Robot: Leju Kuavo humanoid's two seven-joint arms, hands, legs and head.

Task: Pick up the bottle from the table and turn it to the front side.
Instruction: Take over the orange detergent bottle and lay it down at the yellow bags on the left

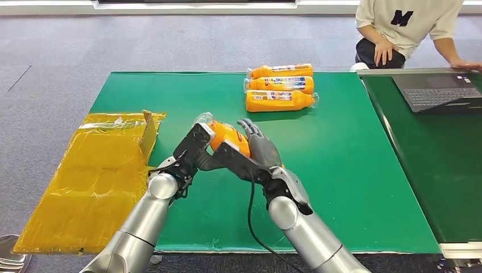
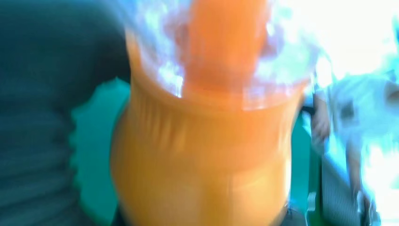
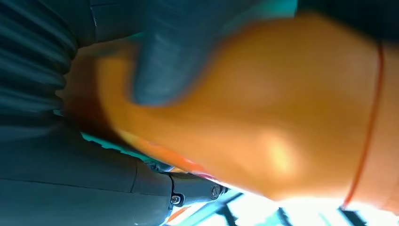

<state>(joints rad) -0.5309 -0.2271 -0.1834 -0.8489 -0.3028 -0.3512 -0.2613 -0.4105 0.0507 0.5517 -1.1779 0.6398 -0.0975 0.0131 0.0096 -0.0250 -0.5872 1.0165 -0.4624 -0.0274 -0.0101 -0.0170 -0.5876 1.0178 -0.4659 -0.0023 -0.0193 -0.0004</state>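
While both arms reach in over the near half of the green table [image 1: 341,170], an orange bottle [image 1: 228,136] sits lifted off the surface between the two hands, roughly at the table's middle, its clear end tilted up and toward the left. Left hand [image 1: 192,149]: dark fingers wrapped against the bottle's left side, grasping it. Right hand [image 1: 250,153]: fingers open and upright beside the bottle on the right, thumb pressed against it; not grasping. Left wrist view: blurred, the bottle [image 2: 202,160] close up, orange body with a clear section at one end, green table behind it. Right wrist view: the bottle's orange surface [image 3: 263,117] with a thick grey thumb [image 3: 174,56] pressed flat on it; a thin red line runs around the bottle body. Label side cannot be made out on the held bottle. At the far side of the table, three more orange bottles [image 1: 279,85] lie on their sides in a row, just beside one another, labels facing up. A yellow flattened bag [image 1: 96,176] lies at the table's left edge, partly overhanging it. An open laptop [image 1: 435,88] rests on a second green surface to the right. A person [image 1: 406,28] in a light shirt crouches beyond the far right corner.
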